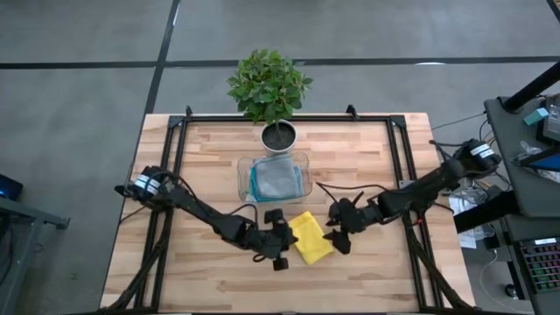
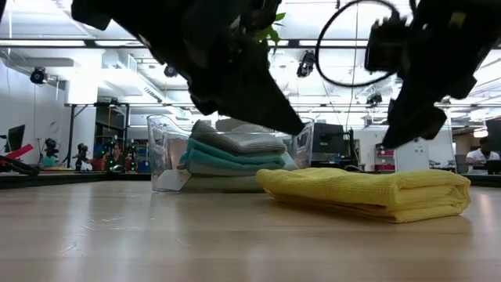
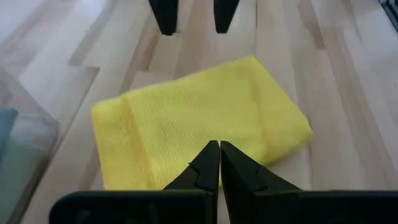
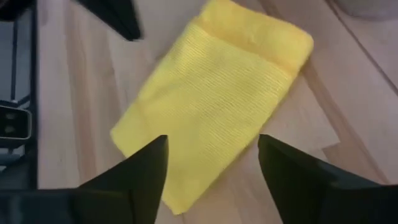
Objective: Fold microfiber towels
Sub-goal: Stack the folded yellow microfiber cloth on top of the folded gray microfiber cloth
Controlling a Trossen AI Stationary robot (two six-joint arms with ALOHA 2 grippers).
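The yellow towel (image 4: 211, 106) is a soft cloth with a fine ribbed weave, matt and slightly fuzzy along its folded edges. The table (image 1: 210, 149) is pale wood in glued strips, smooth with a faint satin sheen. The tray (image 2: 160, 149) is clear glossy plastic, and the folded towels (image 2: 235, 153) stacked inside look like the same soft matt cloth. The gripper fingers (image 3: 208, 168) seem to be hard dark plastic, matt, though that is hard to judge here.
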